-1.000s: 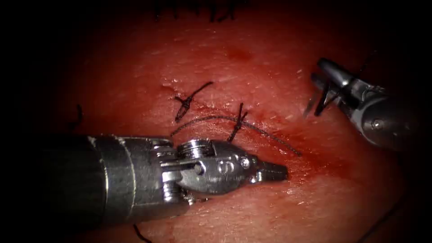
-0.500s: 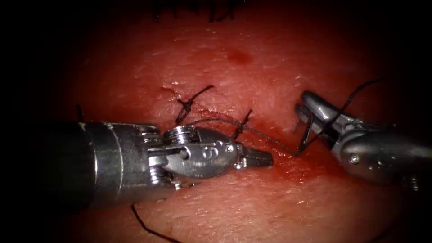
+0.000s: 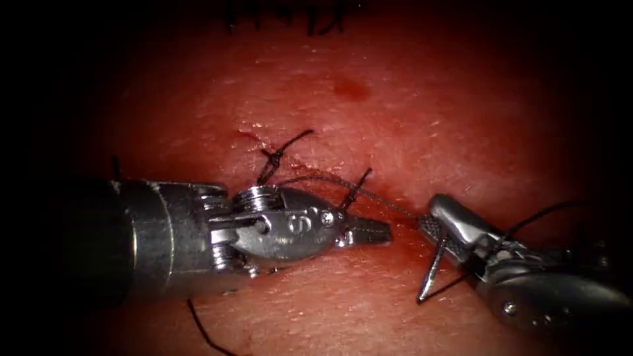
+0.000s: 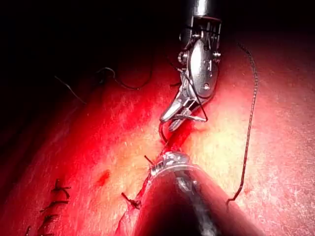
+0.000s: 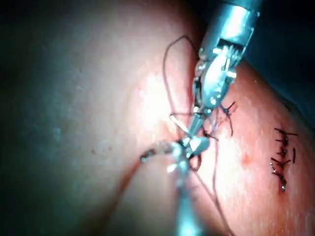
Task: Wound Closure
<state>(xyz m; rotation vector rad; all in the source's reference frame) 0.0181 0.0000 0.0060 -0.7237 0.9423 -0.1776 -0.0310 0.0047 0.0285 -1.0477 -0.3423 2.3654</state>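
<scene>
The cut [image 3: 310,165] runs slantwise across the red tissue [image 3: 409,112] and carries two dark stitches [image 3: 275,157] [image 3: 356,186]. A loose thread [image 3: 376,196] lies along it toward its right end. My right tool [image 3: 435,224] sits at that end, shut on the curved needle [image 3: 432,270], gripping it near mid-curve. The needle is out of the tissue and its thread end hangs downward. Thread [image 3: 541,214] trails from it to the right. My left tool [image 3: 372,231] lies left of the cut's end, jaws shut with nothing seen in them. The left wrist view shows the right tool [image 4: 177,110].
A row of older dark stitches [image 3: 290,13] crosses the tissue's far edge, also seen in the right wrist view as stitches [image 5: 280,157]. A thread end [image 3: 204,329] curls below the left tool's shaft. Red fluid [image 3: 349,87] spots the tissue.
The right tool has moved down and left with the needle, from the far right to the cut's right end. The left tool has drawn back a little to the left.
</scene>
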